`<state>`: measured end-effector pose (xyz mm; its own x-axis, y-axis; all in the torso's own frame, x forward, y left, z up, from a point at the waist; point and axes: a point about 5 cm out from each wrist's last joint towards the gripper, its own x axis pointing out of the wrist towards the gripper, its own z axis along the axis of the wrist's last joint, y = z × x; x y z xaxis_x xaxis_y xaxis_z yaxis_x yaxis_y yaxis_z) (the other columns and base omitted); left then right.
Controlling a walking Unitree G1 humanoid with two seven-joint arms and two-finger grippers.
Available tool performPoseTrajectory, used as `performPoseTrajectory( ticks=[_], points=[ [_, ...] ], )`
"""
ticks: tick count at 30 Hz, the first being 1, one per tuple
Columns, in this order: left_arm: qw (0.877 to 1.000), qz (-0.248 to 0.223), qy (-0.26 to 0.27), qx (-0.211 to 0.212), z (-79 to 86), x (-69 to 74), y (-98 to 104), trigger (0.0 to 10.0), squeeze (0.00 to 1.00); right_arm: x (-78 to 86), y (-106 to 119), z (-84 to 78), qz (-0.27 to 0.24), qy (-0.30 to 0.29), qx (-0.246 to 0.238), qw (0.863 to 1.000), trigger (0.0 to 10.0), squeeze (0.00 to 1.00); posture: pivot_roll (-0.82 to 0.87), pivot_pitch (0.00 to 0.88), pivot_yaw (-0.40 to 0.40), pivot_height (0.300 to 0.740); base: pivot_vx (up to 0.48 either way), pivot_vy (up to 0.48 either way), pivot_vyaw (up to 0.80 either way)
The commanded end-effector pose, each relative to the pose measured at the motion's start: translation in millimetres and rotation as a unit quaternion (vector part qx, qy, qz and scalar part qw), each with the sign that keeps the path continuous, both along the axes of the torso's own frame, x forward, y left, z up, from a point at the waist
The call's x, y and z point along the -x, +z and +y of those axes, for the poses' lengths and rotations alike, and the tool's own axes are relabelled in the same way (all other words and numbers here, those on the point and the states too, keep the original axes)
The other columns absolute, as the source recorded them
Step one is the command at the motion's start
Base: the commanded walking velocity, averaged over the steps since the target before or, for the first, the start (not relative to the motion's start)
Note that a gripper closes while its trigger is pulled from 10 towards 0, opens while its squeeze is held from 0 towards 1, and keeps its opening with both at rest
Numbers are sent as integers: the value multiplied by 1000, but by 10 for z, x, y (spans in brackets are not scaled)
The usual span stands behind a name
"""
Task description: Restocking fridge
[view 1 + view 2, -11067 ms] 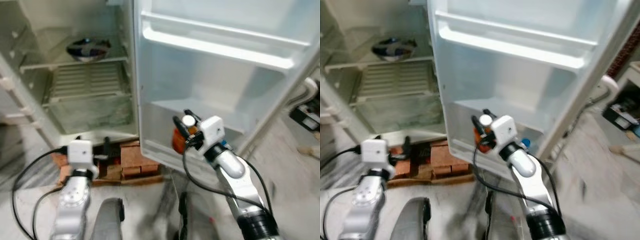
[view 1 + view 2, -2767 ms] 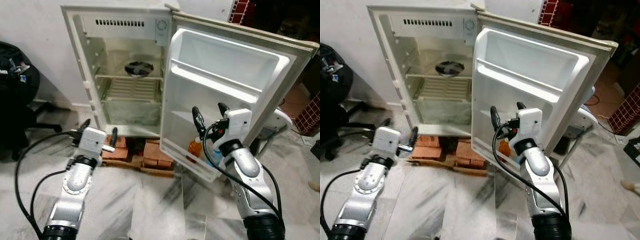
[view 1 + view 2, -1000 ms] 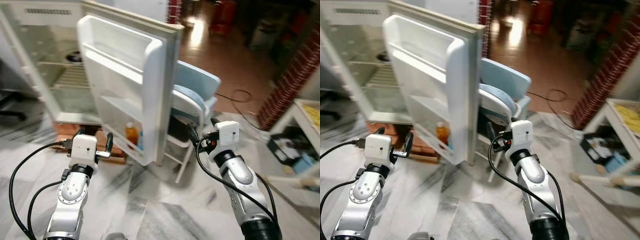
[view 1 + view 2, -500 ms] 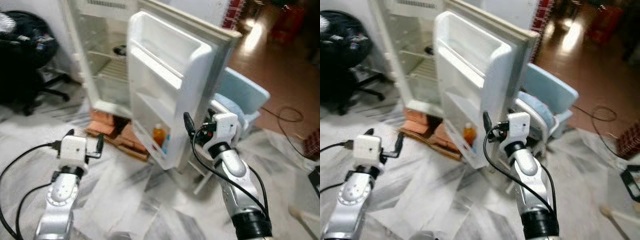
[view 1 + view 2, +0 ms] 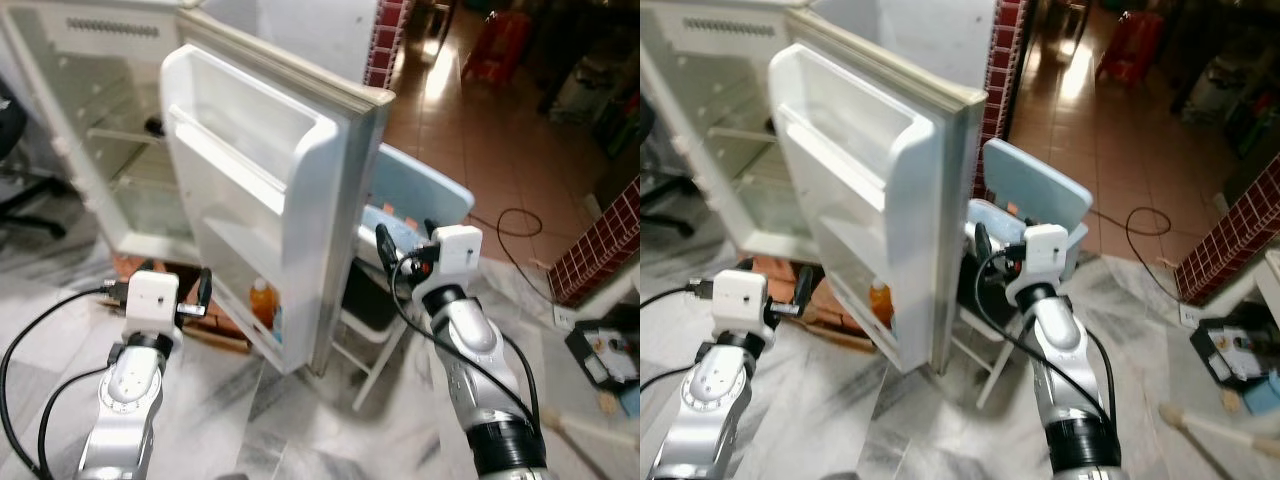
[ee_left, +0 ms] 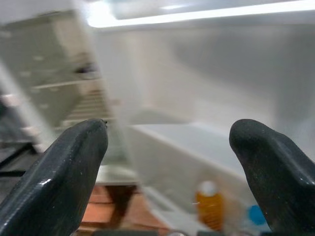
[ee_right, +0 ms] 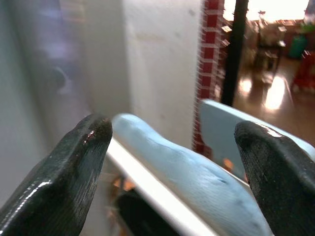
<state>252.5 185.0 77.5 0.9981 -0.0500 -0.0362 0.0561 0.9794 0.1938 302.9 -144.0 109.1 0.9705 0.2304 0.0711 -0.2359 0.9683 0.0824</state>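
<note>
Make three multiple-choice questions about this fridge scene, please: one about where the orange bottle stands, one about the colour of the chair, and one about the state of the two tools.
1. Where does the orange bottle stand?
A. On the floor by the bricks
B. In the bottom shelf of the fridge door
C. On the chair seat

2. What colour is the chair behind the door?
A. Light blue
B. Red
C. Black

3. What state are the tools in?
A. Both shut on bottles
B. Left open, right shut on a bottle
C. Both open, holding nothing

Answers:
1. B: the orange bottle stands low in the open fridge door, beside something blue.
2. A: the chair has a pale blue back and seat.
3. C: the left tool and the right tool each show their fingers spread wide with nothing between them.
</note>
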Motion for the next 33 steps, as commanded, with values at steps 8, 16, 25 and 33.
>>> performPoseTrajectory(
  ticks=[8,16,25,33],
  points=[
    [994,113,-13,-6,-33,201,-362,10000,0,-373,232,320,-4,40,-35,999,10000,0,69,0,-49,740,0,0,0],
    [983,174,-53,-11,-176,375,-539,10000,0,-505,619,999,-6,183,-159,970,10000,0,95,0,-68,740,0,0,0],
    [981,187,-52,-13,-198,427,-589,10000,0,250,899,1366,-23,511,-267,817,10000,0,102,0,-86,740,0,0,0],
    [982,180,-55,-28,-184,395,-545,10000,0,39,539,1083,14,433,-170,885,10000,0,121,0,-82,740,0,0,0]
  ],
)
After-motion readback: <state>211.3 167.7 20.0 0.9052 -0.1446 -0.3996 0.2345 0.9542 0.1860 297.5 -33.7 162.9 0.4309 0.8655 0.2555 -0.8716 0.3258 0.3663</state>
